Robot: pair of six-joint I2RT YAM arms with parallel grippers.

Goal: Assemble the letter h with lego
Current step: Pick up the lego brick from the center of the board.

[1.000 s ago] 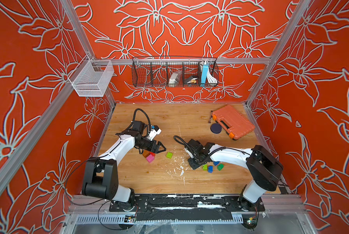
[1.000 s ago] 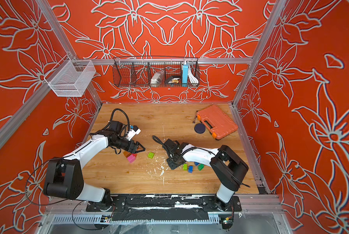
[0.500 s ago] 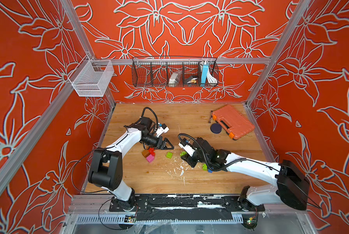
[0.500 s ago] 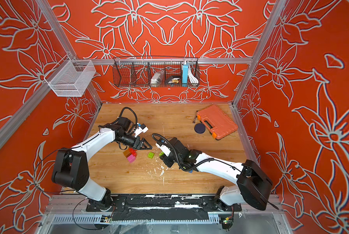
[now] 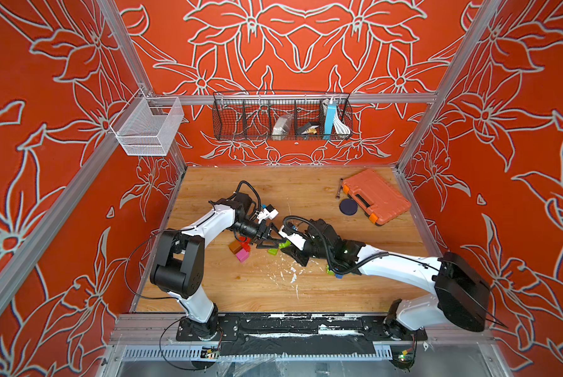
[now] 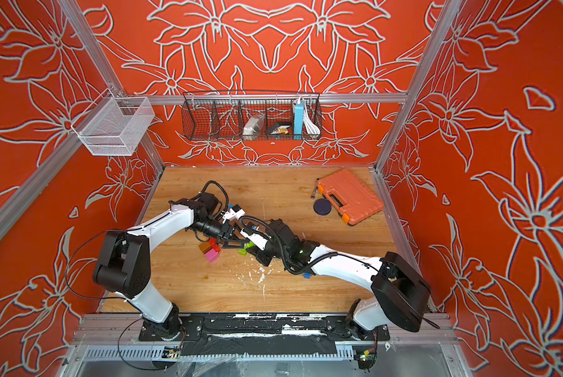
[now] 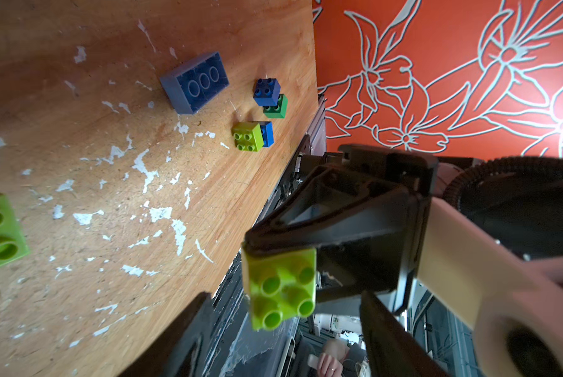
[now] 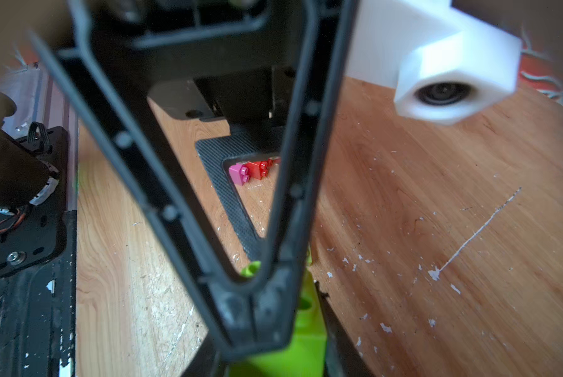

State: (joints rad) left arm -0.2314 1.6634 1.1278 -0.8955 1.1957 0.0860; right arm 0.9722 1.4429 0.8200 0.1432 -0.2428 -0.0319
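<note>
"Lego brick (image 7: 281,287), lime green, sits clamped in your right gripper (image 7: 285,261), up off the wooden table (image 5: 306,202), with its studs facing your left wrist camera."

"Your left gripper (image 5: 273,241) is nose to nose with it. Its fingers (image 7: 195,326) stand apart on either side of that brick, not touching it."

"Your loose pieces: a red, brown and pink cluster (image 5: 241,248) lies on the table by your left gripper, with a second lime brick (image 5: 272,251) just beside it."

"On your right arm's side you have a grey-blue long brick (image 7: 193,81), a dark blue brick (image 7: 267,92) touching a dark green one (image 7: 277,107), and a lime one (image 7: 247,136) against a blue one (image 7: 267,133)."
</note>
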